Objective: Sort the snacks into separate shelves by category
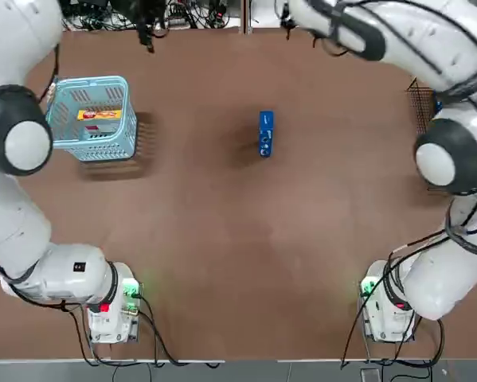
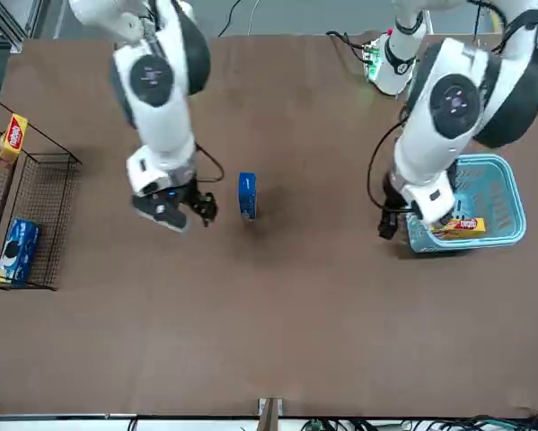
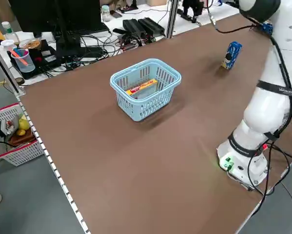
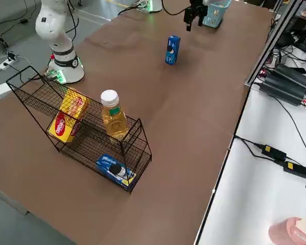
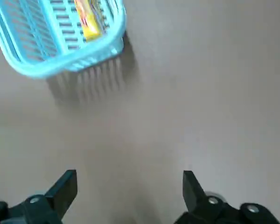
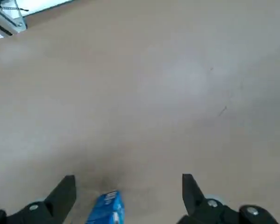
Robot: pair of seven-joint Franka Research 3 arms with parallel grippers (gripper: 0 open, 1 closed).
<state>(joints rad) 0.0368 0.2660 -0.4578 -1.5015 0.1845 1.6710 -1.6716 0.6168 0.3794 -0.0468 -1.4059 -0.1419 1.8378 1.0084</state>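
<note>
One blue packet (image 1: 266, 133) stands upright mid-table, also showing as the blue packet (image 6: 107, 210) low between my right fingers. My right gripper (image 2: 183, 211) hangs open and empty above the table beside it. A yellow-orange box (image 1: 99, 114) lies inside the light blue basket (image 1: 71, 135). My left gripper (image 2: 390, 220) hovers open and empty by the basket's inner side. The black wire rack (image 2: 44, 193) at my right holds a yellow-orange box (image 2: 13, 136) and a blue packet (image 2: 17, 250).
A bottle of amber liquid (image 4: 113, 116) stands in the rack beside the yellow box (image 4: 68, 115). Cables and power strips (image 1: 182, 14) lie past the table's far edge. Both arm bases (image 1: 111, 306) sit at the near edge.
</note>
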